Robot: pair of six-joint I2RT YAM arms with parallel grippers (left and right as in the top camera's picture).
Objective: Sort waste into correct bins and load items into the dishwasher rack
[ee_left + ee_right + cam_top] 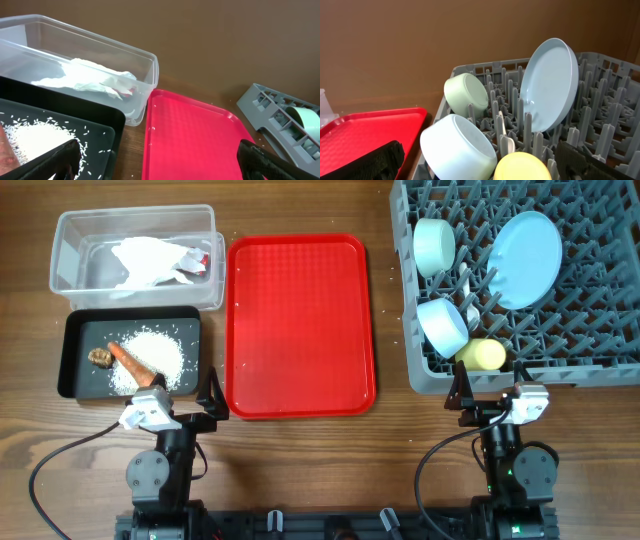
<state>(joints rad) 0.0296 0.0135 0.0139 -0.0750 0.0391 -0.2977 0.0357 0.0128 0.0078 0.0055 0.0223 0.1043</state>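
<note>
Work seems complete: the napkin [150,260] lies in the clear tub [65,272], rice [152,352] and carrot [128,356] in the black tray [78,376], plate [527,245], bowls [435,245] and cup [482,354] in the rack [600,330], and left gripper [187,392] and right gripper [487,392] are spread, empty.

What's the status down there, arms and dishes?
Left gripper open, right gripper open, both empty. Plate, bowls, cup in rack; napkin in clear tub, rice in black tray. Nothing blocking.
</note>
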